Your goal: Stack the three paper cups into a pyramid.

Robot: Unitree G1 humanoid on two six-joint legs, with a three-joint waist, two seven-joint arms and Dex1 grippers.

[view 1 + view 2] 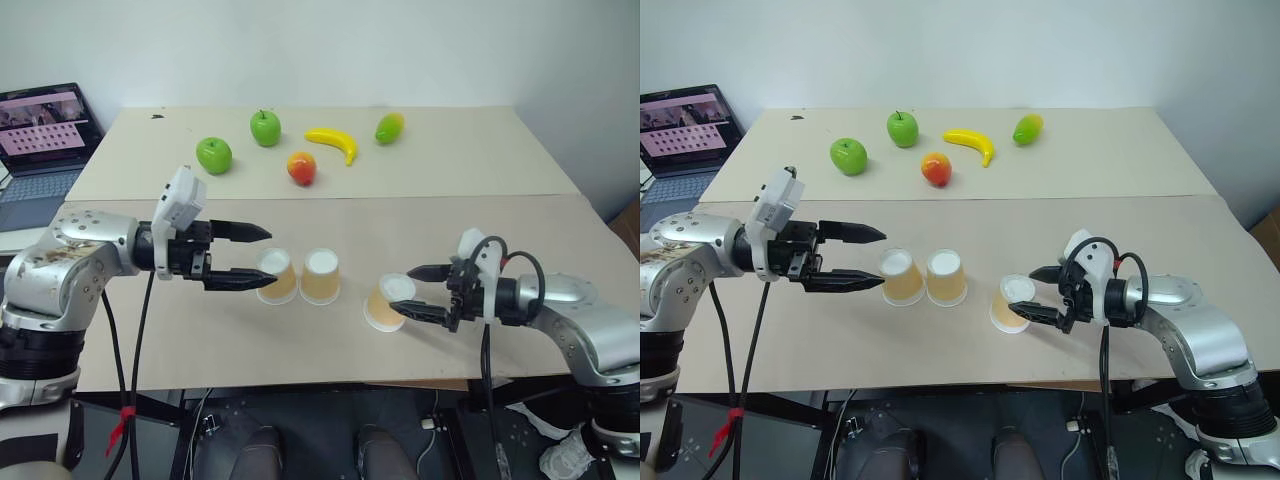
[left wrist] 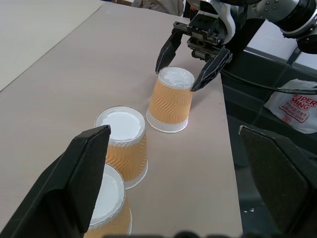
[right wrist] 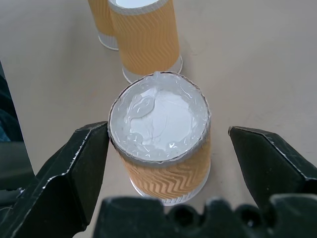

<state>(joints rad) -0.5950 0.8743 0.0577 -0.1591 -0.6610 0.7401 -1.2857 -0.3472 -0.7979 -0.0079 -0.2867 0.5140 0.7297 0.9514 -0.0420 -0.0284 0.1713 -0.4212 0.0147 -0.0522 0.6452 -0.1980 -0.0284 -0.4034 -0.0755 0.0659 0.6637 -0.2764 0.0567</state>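
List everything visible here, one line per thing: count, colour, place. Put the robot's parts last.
paper cups: three, tan-orange, upside down on near board; two side by side, one apart
green apples: two, far board
banana: one, yellow, far board
peach-like fruit: one, red-orange
mango-like fruit: one, green-yellow
laptop: one, far left
left end effector: open, beside the pair
right end effector: open, fingers either side of the lone cup

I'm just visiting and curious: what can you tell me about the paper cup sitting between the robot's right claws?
The lone paper cup is tan-orange kraft paper with a zigzag embossed wall and white edges. It stands upside down on the beige table, its white base, slightly wrinkled, facing up. It stands apart from the two other cups. The right gripper straddles it with fingers open; one finger is very close, but contact is unclear.
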